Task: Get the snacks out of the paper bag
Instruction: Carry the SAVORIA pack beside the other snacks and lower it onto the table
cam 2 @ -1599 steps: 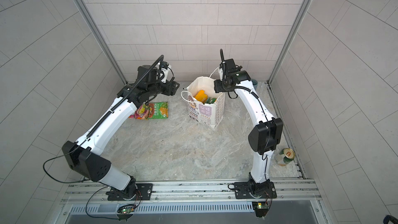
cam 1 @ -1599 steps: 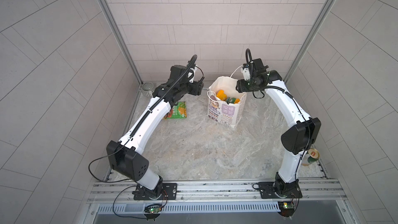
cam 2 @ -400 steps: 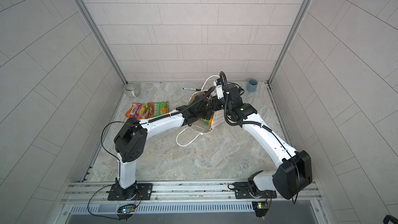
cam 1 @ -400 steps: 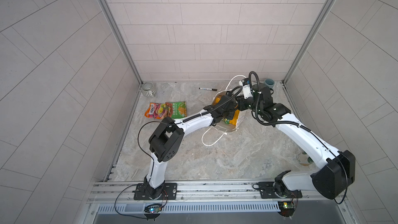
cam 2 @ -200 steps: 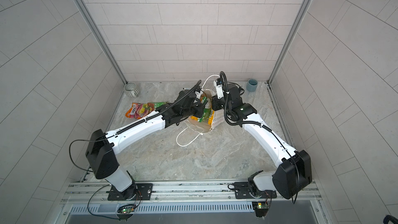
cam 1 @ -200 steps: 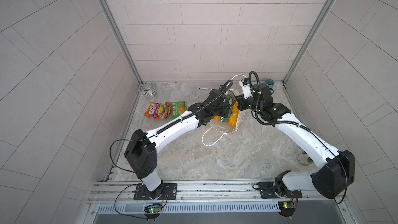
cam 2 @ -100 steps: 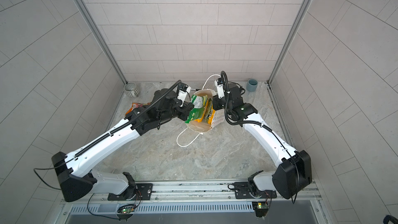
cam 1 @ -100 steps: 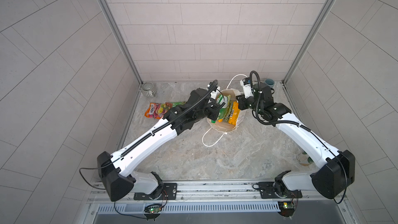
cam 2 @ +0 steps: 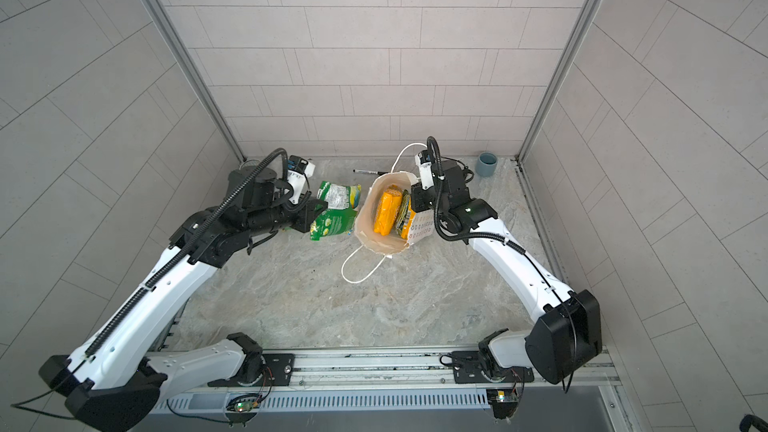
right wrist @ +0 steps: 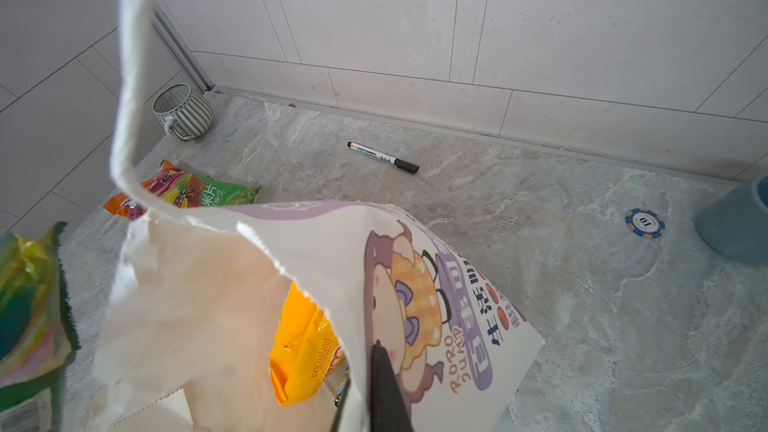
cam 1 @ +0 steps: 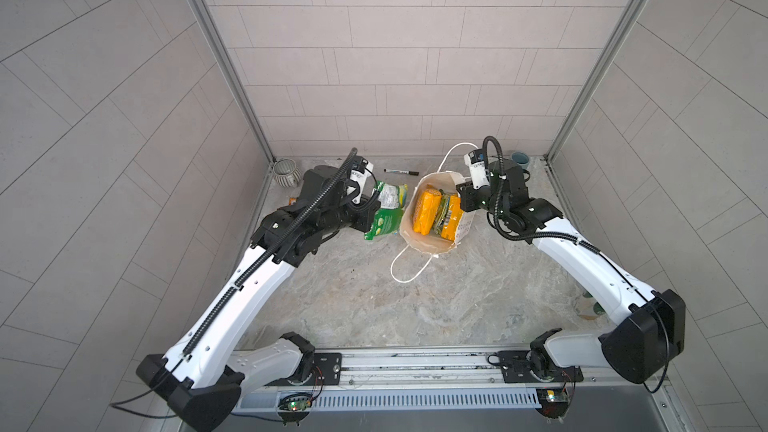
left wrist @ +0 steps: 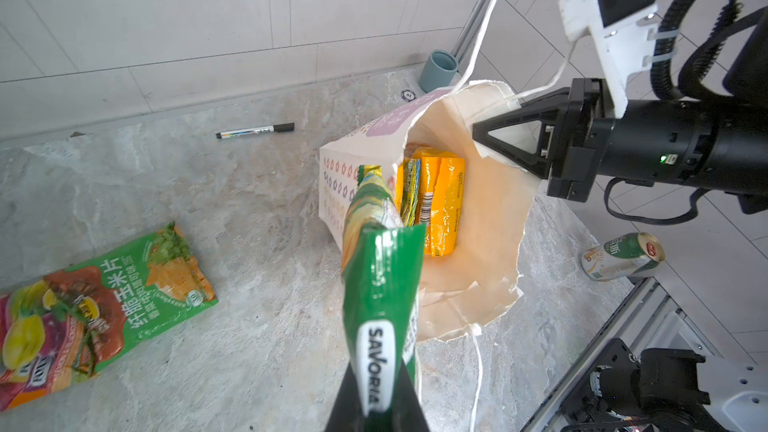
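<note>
On the desk we have the paper bag tilted with its mouth open, our right jaws pinched shut on its upper rim and yellow-orange packets inside. Our left jaws are clamped on a green packet held just left of the bag's mouth. Two other packets lie flat further left.

The left gripper clamps a green packet just beside the paper bag, at its nine o'clock. The right gripper pinches the bag's three-o'clock rim. Yellow-orange packets stand inside.
</note>
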`<state>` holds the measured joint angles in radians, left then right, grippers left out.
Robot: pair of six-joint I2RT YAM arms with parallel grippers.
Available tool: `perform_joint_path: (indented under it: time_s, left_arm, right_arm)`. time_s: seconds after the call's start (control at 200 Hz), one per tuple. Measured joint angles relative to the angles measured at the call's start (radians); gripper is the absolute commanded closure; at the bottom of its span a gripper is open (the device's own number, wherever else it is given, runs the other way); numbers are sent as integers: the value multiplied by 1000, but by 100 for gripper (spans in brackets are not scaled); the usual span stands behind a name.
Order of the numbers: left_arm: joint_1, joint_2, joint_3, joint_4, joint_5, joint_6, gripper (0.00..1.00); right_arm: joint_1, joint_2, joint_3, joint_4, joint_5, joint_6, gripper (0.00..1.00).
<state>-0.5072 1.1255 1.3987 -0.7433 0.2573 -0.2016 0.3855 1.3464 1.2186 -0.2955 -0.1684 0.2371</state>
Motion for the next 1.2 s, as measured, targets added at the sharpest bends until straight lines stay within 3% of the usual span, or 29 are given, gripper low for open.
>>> perform_joint_path:
  time_s: [0.215, 0.49, 0.976, 1.201]
  left_arm:
    - [95, -43, 84, -101, 50, 21, 100]
    - [144, -50, 200, -202, 61, 62, 100]
    - [163, -42, 262, -399, -333, 151, 100]
    - [200, -26, 159, -415, -470, 170, 100]
  right_arm:
    - [-1, 0, 0, 0, 0, 0, 100]
    - [-5, 0, 0, 0, 0, 0, 100]
    - [-7, 0, -2, 1, 0, 0, 100]
    - [-7, 0, -2, 1, 0, 0, 100]
